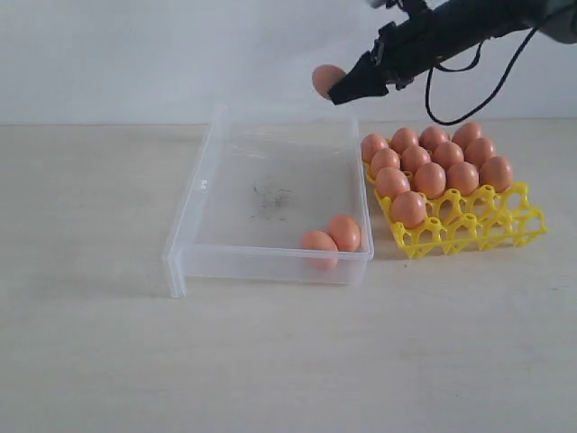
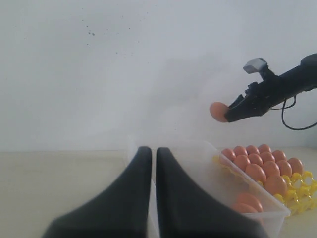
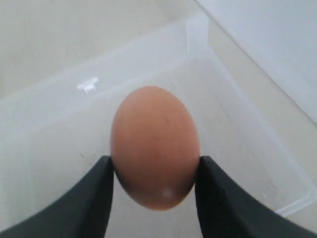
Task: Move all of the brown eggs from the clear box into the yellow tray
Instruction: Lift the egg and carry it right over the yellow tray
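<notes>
The pale counter (image 1: 270, 361) bears the clear box (image 1: 203, 194), with two brown eggs (image 1: 318, 242) touching in its near right corner. Just beside it, the yellow tray (image 1: 505, 225) is mostly filled with more. The right claw (image 1: 338, 90) hangs above the box — clamped on one egg (image 1: 325, 78). The left claw (image 2: 154, 151) is pressed together — empty.

place: robot lab bench | cues: plain white wall (image 1: 135, 54), pale tabletop (image 1: 270, 361), cabled black robot arm (image 1: 451, 32)

Two brown eggs (image 1: 343, 232) touch in clear box (image 1: 193, 194), others in yellow tray (image 1: 507, 225).
</notes>
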Robot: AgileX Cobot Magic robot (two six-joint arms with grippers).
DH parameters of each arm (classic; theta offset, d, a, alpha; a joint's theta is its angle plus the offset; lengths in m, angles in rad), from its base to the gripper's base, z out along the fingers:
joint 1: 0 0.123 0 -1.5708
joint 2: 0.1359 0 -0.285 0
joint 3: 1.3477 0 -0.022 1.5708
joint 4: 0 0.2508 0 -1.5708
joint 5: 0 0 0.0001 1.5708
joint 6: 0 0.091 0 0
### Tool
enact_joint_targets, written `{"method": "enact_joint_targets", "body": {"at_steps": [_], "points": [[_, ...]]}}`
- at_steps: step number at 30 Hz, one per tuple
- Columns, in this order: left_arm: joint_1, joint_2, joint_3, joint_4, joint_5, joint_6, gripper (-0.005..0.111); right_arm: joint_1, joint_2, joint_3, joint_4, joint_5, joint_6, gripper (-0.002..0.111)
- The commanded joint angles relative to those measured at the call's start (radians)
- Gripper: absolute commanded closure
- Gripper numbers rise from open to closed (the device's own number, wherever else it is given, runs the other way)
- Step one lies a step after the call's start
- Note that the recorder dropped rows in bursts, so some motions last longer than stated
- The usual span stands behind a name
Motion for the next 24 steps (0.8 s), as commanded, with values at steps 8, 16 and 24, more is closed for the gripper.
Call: {"method": "enact_joint_targets", "body": {"at_steps": [8, 16, 24], "points": [[0.004, -0.003, 0.004, -0.005, -0.010, 0.004, 0.103, -0.183, -0.243, 0.605, 0.405, 0.010, -0.533, 0.108], [0.004, -0.003, 0.004, -0.005, -0.010, 0.004, 0.103, -0.311, -0.333, 1.049, 0.800, 0.010, -0.960, 0.108], [0.004, -0.003, 0.004, -0.005, -0.033, 0.004, 0.103, -0.337, -0.326, 1.029, 0.800, 0.010, -0.960, 0.108]]}}
